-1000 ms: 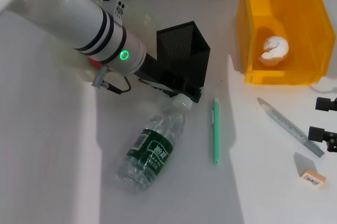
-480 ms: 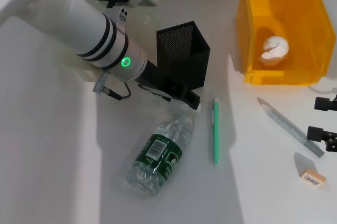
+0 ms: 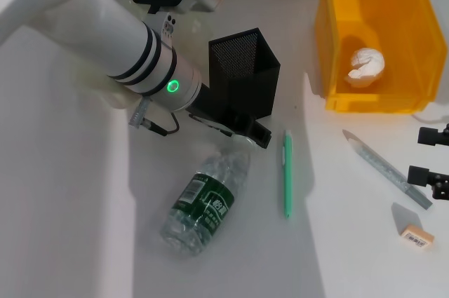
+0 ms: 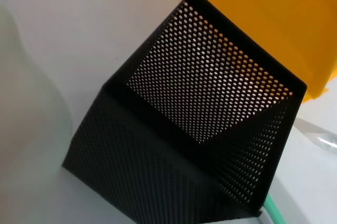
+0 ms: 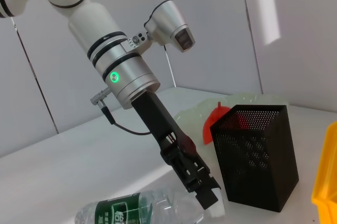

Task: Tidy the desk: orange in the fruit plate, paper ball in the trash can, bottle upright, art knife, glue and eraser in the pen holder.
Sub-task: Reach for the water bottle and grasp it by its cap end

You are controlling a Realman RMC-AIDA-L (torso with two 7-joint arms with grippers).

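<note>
while the bottle lies flat: its long axis runs on a diagonal, cap end toward the pen holder, base toward the robot and its left.
bottle: clear ribbed plastic, dark green label round the middle, resting on its side on the table; in the right wrist view its neck lies right at the left gripper's tip.
left gripper: black, low over the table at the pen holder's near corner, just above the bottle's cap end; whether the fingers are parted or closed on the cap cannot be told.
pen holder: square black metal mesh cup, upright, perforated walls letting light through in the left wrist view.
trash can: bright orange-yellow plastic bin, rectangular, at the far right of the table.
paper ball: crumpled white wad lying inside the trash can.
orange: red-orange, seen behind the pen holder in the right wrist view, sitting in the fruit plate.
fruit plate: translucent pale-green glass with a wavy rim.
art knife: slim grey, lying diagonally near the right gripper.
eraser: small beige block with a barcode sticker, on the table near the right edge.
green pen: lying lengthwise between bottle and art knife.
right gripper: at the right edge, fingers spread apart, holding nothing.
surface: plain white table, grey wall panels behind.
</note>
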